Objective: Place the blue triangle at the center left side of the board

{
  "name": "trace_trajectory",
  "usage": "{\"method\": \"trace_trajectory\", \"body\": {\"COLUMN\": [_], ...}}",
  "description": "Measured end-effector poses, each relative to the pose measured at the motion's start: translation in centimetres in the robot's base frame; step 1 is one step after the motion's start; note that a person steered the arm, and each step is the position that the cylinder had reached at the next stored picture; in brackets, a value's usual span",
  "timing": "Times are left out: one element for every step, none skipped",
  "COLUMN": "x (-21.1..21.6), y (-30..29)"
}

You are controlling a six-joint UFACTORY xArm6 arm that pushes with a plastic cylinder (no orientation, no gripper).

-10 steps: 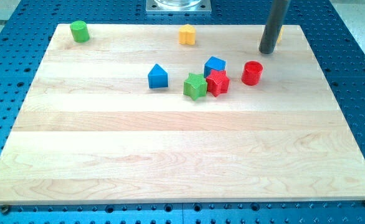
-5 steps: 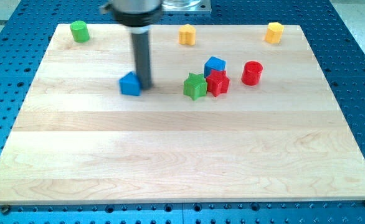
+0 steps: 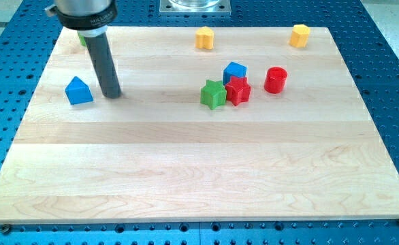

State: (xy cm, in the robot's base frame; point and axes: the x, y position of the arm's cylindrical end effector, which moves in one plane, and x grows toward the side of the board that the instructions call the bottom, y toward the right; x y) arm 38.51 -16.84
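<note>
The blue triangle (image 3: 79, 90) lies near the board's left edge, a little above mid-height. My tip (image 3: 112, 94) stands on the board just to the right of it, with a small gap between them. The dark rod rises from the tip toward the view's top left.
A green star (image 3: 213, 94), red star (image 3: 238, 90) and blue block (image 3: 235, 71) cluster right of centre, with a red cylinder (image 3: 276, 79) beside them. Two yellow blocks (image 3: 204, 37) (image 3: 299, 35) sit along the top edge. A green block (image 3: 82, 41) is mostly hidden behind the rod.
My tip swept from the top right to the left, pushing the blue triangle from near the centre to near the left edge. The other blocks stayed put.
</note>
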Motion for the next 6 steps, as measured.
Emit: {"method": "trace_trajectory", "body": {"x": [0.1,0.1,0.6,0.0,-0.3,-0.3], "y": [-4.2,-6.9,-7.2,-5.6,-4.4,-3.7]}}
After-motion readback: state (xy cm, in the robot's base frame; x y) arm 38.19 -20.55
